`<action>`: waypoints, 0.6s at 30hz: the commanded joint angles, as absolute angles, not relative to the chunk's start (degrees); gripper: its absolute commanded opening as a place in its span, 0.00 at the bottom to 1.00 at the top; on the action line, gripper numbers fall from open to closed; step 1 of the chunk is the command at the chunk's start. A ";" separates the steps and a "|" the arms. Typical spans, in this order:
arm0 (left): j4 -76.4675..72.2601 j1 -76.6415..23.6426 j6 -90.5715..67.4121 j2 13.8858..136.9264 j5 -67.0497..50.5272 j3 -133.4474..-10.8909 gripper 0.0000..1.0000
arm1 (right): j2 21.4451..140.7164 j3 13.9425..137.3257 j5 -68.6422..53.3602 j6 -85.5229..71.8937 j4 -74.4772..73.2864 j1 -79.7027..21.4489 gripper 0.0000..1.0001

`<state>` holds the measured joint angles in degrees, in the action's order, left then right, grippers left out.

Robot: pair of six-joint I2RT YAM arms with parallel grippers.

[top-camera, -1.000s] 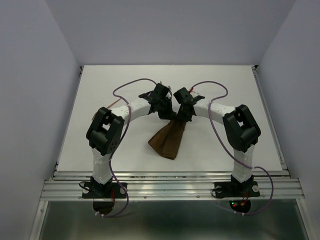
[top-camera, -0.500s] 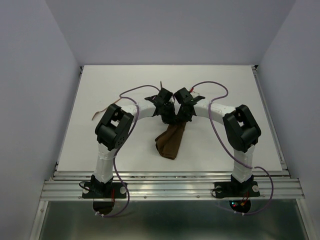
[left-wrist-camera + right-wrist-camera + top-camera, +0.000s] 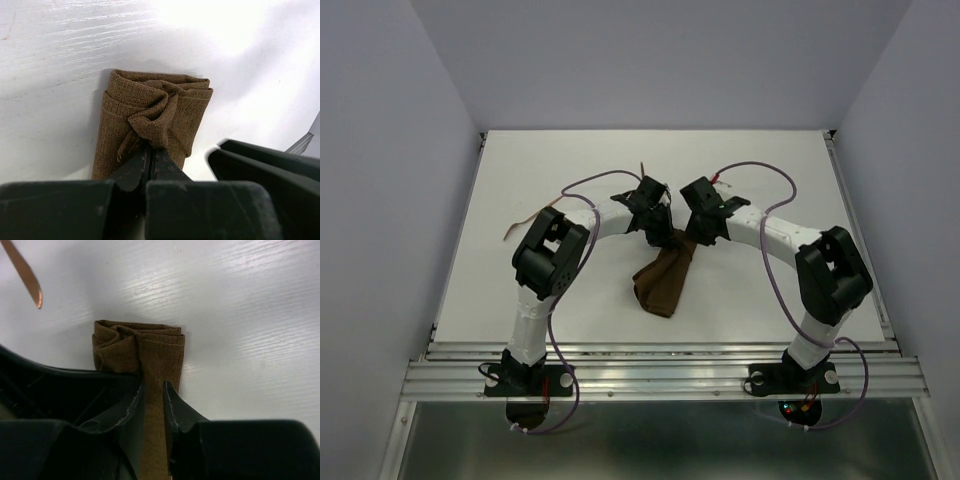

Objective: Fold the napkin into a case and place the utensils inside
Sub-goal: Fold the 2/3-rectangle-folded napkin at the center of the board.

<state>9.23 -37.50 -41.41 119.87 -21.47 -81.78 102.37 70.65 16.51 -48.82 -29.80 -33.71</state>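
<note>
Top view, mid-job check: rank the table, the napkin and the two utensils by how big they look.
Largest to smallest:
1. table
2. napkin
3. left utensil
Unranked: the far utensil is mostly hidden behind the left arm, so I can't compare it with the other one.

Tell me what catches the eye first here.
A brown napkin, bunched into a narrow strip, sits at the middle of the table between both arms. The left gripper is shut on its crumpled end. The right gripper is partly open just above the cloth, no longer holding it. A reddish utensil shows beyond the napkin, not in it.
</note>
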 commanded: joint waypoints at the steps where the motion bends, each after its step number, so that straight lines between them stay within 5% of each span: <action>1: 8.96 -37.79 -40.52 119.62 -20.21 -80.51 0.00 | 96.95 69.35 20.47 -47.37 -28.83 -33.66 0.26; 18: 8.96 -38.32 -39.20 118.12 -20.21 -79.89 0.00 | 100.02 65.74 14.68 -42.54 -21.10 -30.85 0.25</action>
